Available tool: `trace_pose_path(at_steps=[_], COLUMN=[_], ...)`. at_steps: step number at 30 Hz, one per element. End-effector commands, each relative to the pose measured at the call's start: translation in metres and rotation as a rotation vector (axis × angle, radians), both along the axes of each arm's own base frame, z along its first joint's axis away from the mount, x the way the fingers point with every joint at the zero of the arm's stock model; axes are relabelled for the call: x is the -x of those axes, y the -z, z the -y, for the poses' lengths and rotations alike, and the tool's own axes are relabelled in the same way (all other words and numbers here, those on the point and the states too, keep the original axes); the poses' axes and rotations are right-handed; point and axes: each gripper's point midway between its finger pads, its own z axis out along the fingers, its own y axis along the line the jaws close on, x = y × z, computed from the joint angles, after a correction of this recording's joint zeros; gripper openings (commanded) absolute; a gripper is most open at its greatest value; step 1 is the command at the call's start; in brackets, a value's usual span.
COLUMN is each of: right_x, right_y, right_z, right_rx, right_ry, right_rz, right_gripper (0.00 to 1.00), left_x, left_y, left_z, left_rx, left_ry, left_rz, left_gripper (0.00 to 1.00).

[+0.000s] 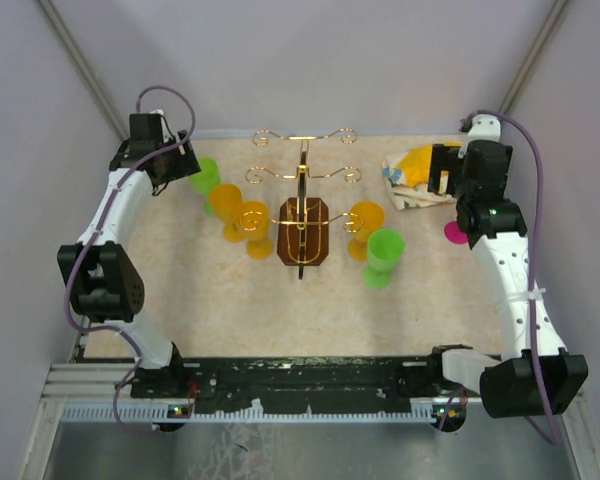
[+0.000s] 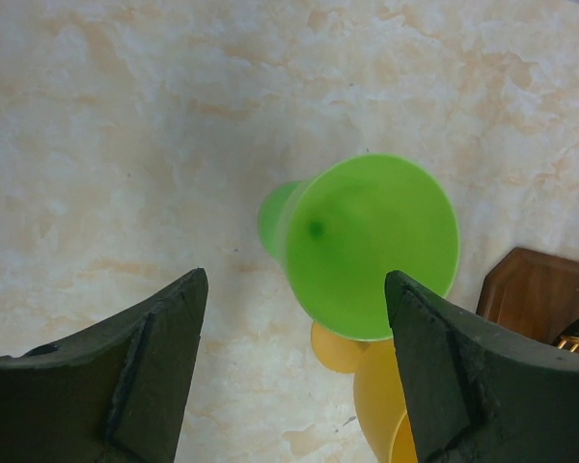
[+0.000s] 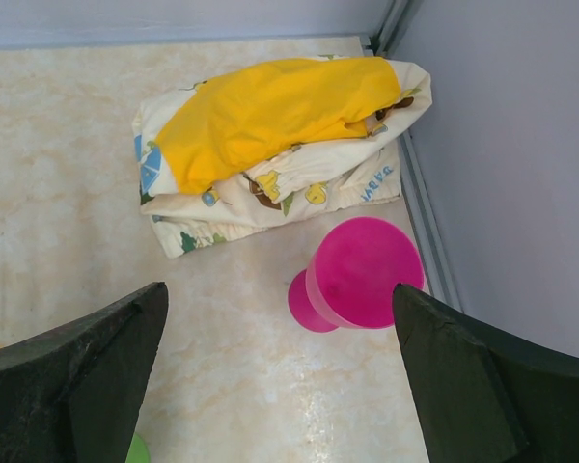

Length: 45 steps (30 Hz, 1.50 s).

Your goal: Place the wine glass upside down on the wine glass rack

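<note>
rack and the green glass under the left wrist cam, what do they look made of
Wine glass rack: thin shiny gold wire, likely metal; its dark brown base looks like smooth wood. Green glass: matte, slightly translucent, probably plastic.

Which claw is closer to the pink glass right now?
Right. The right claw hangs open above the pink glass at the table's right edge; the left claw is on the far-left side, over a green glass.

No full words, numbers or brand marks can be read anywhere in these views. The folded cloth at the back right of the table carries a few small printed letters along its cartoon-patterned edge. They are too blurred and tilted to make out fully.
</note>
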Motion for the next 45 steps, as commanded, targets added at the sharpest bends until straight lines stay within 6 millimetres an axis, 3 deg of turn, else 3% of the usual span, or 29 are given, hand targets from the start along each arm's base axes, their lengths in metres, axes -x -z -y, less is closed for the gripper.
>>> trace_pose_path(at_steps=[1,14,19,27,30,35,40,45], right_x=[-0.005,-0.009,-0.01,-0.013,-0.015,-0.017,-0.017,-0.014], right_y=[-0.017,-0.02,-0.021,-0.023,-0.028,-0.044,-0.063,-0.072], right_z=[0.0,0.0,0.006,0.003,-0.002,-0.021,-0.06,-0.111], right_rx=[0.022,0.049,0.098,0.082,0.054,-0.046,-0.247,-0.38], right_ry=[-0.017,-0.035,-0.026,-0.039,-0.053,-0.115,-0.247,-0.362], right_rz=[0.055,0.062,0.056,0.068,0.078,0.116,0.157,0.145], right_gripper=[0.99,0.99,0.99,0.99,0.99,0.99,0.99,0.99], left_x=[0.0,-0.007,-0.012,-0.017,-0.019,-0.029,-0.032,-0.013], left_y=[0.007,0.025,0.024,0.016,0.006,-0.039,-0.123,-0.198], left_z=[0.0,-0.004,-0.004,-0.005,-0.01,-0.017,-0.027,-0.022], left_rx=[0.002,-0.008,-0.012,-0.017,-0.032,-0.067,-0.141,-0.184], left_ry=[0.0,-0.02,-0.019,-0.026,-0.048,-0.062,-0.077,-0.053], left_rz=[-0.013,-0.037,-0.026,-0.003,0.026,0.179,0.458,0.753], left_gripper=[0.79,0.58,0.41,0.02,0.0,0.0,0.0,0.0])
